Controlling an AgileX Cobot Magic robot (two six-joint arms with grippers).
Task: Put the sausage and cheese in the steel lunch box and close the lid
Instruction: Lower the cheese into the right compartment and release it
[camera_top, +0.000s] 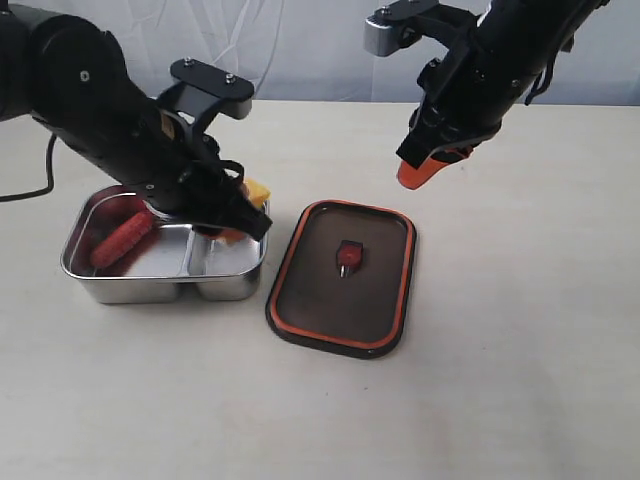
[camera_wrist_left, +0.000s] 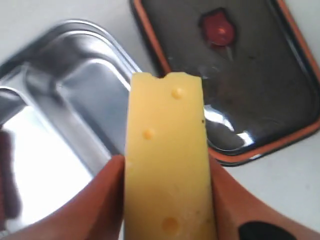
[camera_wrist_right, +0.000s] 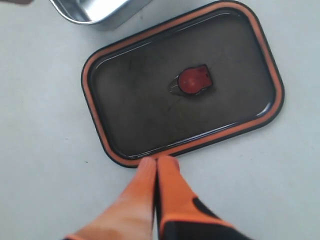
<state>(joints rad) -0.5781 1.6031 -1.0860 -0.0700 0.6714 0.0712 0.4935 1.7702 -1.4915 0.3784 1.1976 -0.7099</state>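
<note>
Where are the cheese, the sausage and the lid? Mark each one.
cheese (camera_wrist_left: 167, 165), left wrist view, pale holed face.
sausage (camera_top: 116, 244), exterior view, red middle.
lid (camera_wrist_right: 145, 115), right wrist view, dark panel.

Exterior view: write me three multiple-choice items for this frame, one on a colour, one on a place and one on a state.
1. The rim of the lid is:
A. blue
B. orange
C. white

2. The sausage lies:
A. inside the steel lunch box
B. on top of the lid
C. under the lid

3. The cheese is:
A. lying on the lid
B. lying flat in the box
C. gripped between the fingers of the left gripper

Answers:
1. B, since an orange band runs all round the dark lid.
2. A, since the red sausage rests in the box's left compartment.
3. C, since the left wrist view shows a finger pressed against each side of the yellow wedge, above the box.
</note>
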